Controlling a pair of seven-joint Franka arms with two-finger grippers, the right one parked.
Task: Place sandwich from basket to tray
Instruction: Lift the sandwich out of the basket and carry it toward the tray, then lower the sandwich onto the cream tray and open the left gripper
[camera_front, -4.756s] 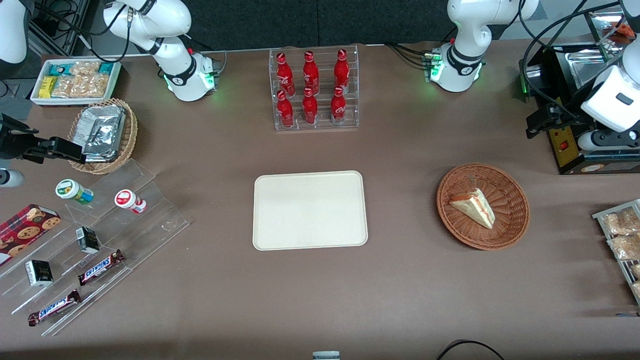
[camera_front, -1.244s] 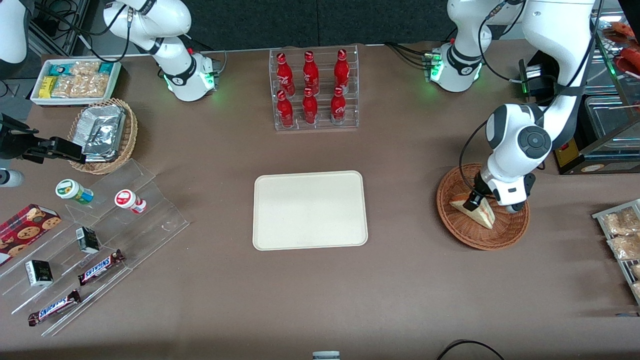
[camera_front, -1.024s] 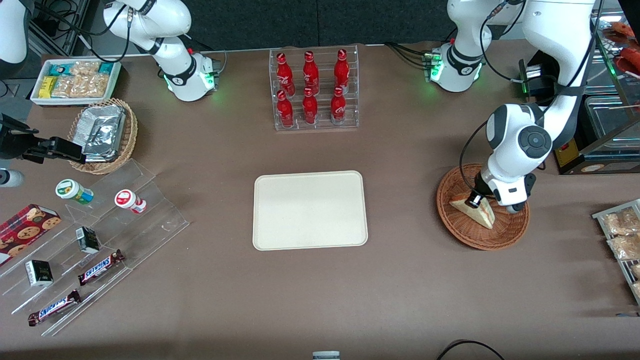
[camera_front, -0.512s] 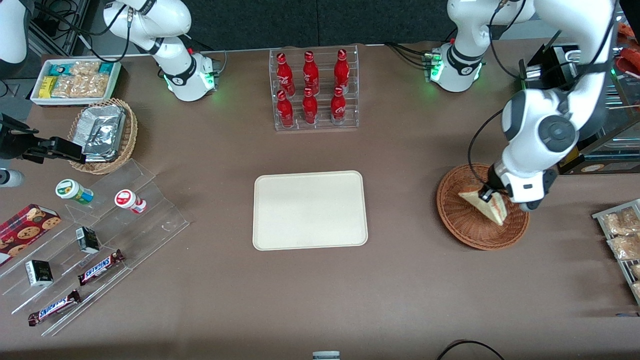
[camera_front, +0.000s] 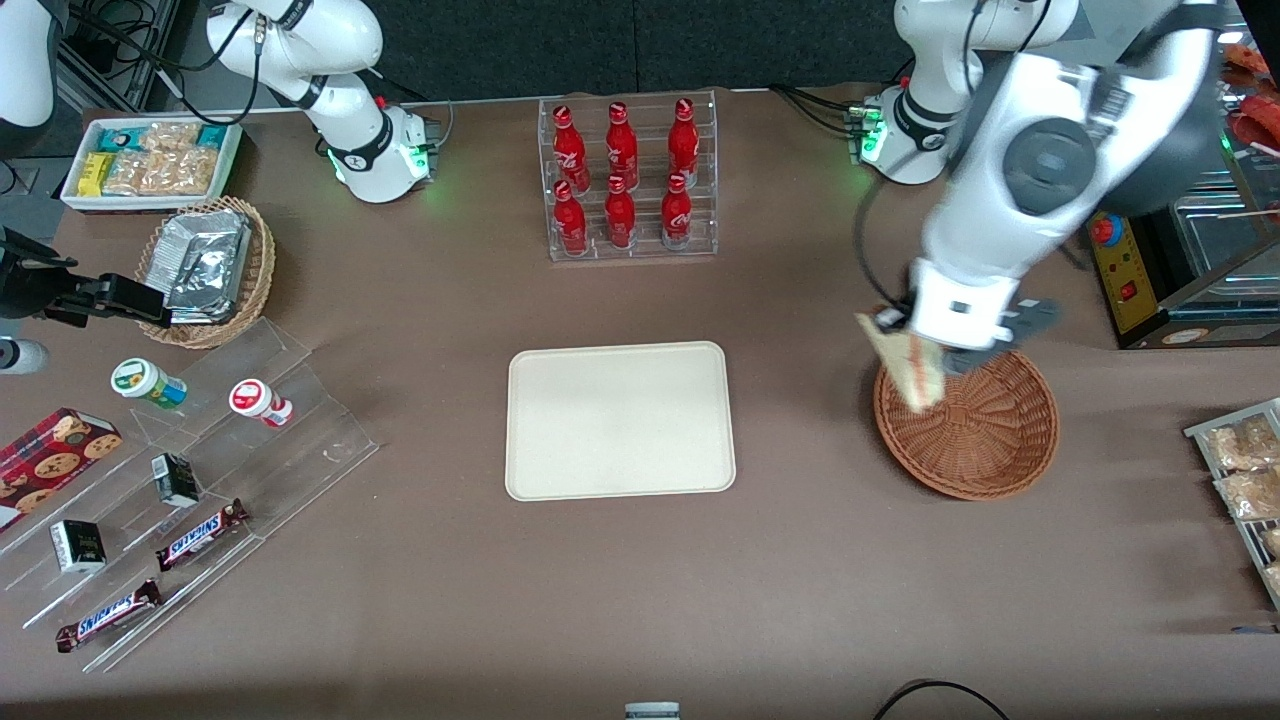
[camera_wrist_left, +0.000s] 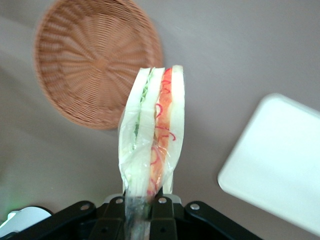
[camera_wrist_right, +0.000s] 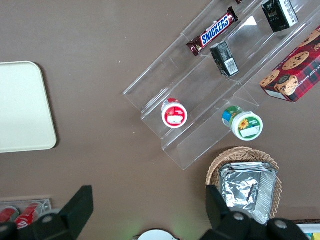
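Left wrist view: gripper (camera_wrist_left: 141, 212) clenched on narrow end of sandwich (camera_wrist_left: 152, 135), wedge hanging free above table beside basket (camera_wrist_left: 95, 60). Grip looks thin, probably on wrapper only. Carry slowly and level toward tray (camera_front: 620, 420); lower flat before releasing.

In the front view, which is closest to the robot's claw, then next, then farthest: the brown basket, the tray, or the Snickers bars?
The claw is shut on the sandwich, above the basket's rim.
1. Basket: just below the claw.
2. Tray: mid-table, toward the parked arm's end.
3. Snickers bars: on the clear stand at the parked arm's end, nearer the camera.
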